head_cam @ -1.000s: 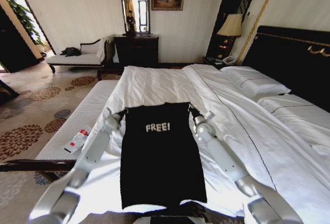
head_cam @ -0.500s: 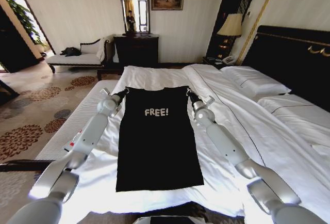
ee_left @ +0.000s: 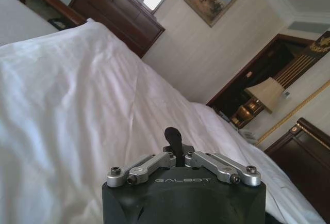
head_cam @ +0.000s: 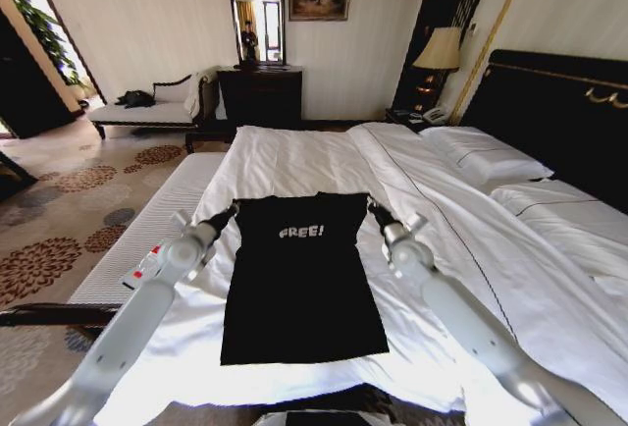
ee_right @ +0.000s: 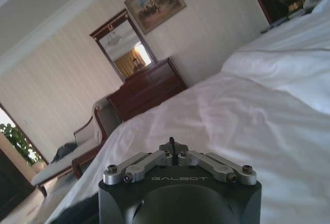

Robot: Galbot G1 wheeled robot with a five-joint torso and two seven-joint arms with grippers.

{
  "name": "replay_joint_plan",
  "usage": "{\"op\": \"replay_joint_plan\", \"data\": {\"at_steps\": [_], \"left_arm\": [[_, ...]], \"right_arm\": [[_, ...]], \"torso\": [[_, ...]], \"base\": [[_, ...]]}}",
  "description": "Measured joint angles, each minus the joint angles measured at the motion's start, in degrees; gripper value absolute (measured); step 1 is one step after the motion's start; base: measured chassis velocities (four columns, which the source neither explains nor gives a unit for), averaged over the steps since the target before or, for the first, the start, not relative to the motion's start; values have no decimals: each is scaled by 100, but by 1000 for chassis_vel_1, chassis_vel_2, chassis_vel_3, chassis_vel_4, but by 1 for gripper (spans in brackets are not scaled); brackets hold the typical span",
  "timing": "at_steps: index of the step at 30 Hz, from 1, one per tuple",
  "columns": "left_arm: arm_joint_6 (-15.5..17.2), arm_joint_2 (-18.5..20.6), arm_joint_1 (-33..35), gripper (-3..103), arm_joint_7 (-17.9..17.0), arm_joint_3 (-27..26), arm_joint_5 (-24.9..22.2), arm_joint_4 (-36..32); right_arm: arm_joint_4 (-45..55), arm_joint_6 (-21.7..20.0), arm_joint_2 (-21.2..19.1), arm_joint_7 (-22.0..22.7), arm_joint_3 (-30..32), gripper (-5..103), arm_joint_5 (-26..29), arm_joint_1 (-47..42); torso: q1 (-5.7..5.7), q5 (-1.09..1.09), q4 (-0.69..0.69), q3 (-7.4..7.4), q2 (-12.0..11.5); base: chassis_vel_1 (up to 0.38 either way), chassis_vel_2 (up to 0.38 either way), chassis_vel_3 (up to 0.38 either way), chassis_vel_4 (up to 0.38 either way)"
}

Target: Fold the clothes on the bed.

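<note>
**Shirt spread flat, shoulder ends gripped, fold barely begun**

Although the black T-shirt [head_cam: 302, 284] already lies smooth on the white duvet [head_cam: 294, 166] with its hem nearest the robot, the folding proper looks hardly started. From the hem upward the body of the shirt is flat and straight, lettering facing up, and I see no crease or doubled layer in it. At its far end, the left gripper [head_cam: 226, 218] sits at one shoulder corner and the right gripper [head_cam: 375, 214] at the other, each with its fingers drawn together on the cloth; the wrist views show both pairs of fingertips closed tight. That far edge appears lifted slightly off the bedding, so my reading is that a first fold, shoulders toward hem, is only under way. Everything after that remains. Beyond lie the bed [head_cam: 549, 279] with its pillows [head_cam: 481, 156] and the bench [head_cam: 147, 239] alongside.
</note>
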Motion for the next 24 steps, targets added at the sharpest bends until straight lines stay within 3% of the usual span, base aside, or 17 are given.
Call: {"op": "replay_joint_plan", "data": {"at_steps": [8,15,24], "left_arm": [[101,-21,1405,2,-122,-627,229,-780],[22,-220,2842,2,-62,-1007,781,-1152],[-5,-383,3350,2,-75,-1289,753,-1542]], "right_arm": [[734,12,-8,210,353,0,-310,-1172],[1150,41,107,423,610,0,-664,-2261],[1301,127,299,549,807,0,-1020,-3066]], "torso": [[1,-2,2,0,0],[1,-2,2,1,0],[2,-1,0,1,0]], "base": [[0,0,0,0],[0,0,0,0],[0,0,0,0]]}}
